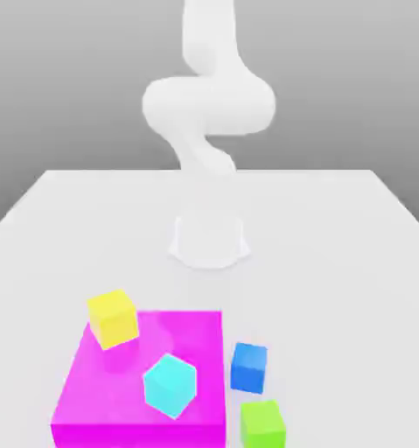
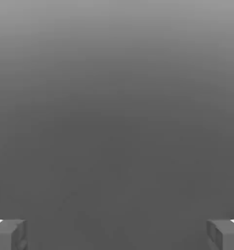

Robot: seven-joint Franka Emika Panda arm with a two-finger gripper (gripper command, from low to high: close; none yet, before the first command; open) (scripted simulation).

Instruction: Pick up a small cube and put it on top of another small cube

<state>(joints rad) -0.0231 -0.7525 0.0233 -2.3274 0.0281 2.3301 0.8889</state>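
Looking across the white tabletop [image 1: 352,227], we find the small blue cube [image 1: 248,367] resting flat on it, just beside the right-hand edge, in the exterior view, of a low magenta block [image 1: 116,394]. A green cube [image 1: 262,423] sits on the tabletop close to the blue one, nearer the camera, with a gap between them. A yellow cube [image 1: 113,318] stands at the far left corner of the magenta block, and a lighter cyan cube [image 1: 170,385], turned at an angle, rests on the block's top.

In the hand view the end effector [image 2: 117,234] is released: its two fingertips [image 2: 9,234] stand far apart at the picture's edges with nothing between them, and plain grey lies ahead.

We judge the blue cube to be rigid and light, with smooth flat faces that could slide if squeezed off-centre. It should not deform or break. We would take it from above on two opposite side faces, around mid-height, fingers square to those faces. The pair of faces running away from the magenta block looks safest, since one finger would otherwise have to fit into the narrow space beside the block's wall. The green cube looks a handy base for stacking.
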